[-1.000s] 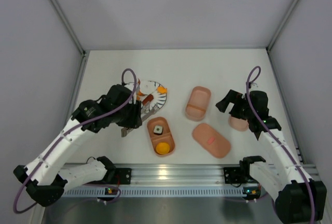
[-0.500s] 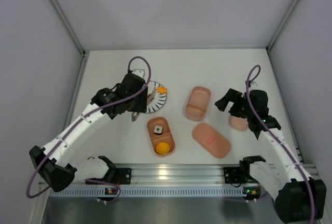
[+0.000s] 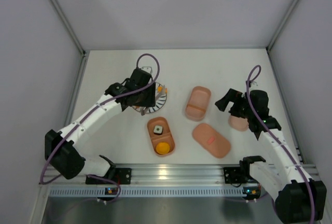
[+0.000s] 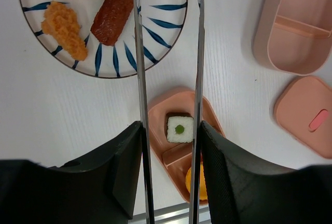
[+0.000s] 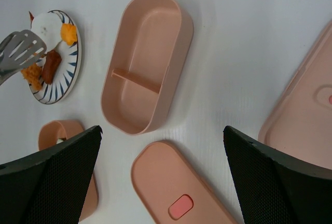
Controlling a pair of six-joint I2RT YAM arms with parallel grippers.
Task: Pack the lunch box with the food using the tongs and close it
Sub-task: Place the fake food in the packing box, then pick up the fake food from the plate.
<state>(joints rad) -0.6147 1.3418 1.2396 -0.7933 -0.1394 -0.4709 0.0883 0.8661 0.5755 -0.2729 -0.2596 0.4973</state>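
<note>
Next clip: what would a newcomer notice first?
The left gripper holds silvery tongs over the blue-striped plate of fried pieces, left of centre. Nearer, a pink tray holds a rice roll and an orange piece; an empty divided tray and a lid lie to its right.

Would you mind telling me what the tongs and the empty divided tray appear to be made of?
The tongs look like polished metal: thin, silvery, reflective arms. The empty tray looks like matte salmon-pink plastic: smooth, uniformly coloured, moulded divider.
</note>
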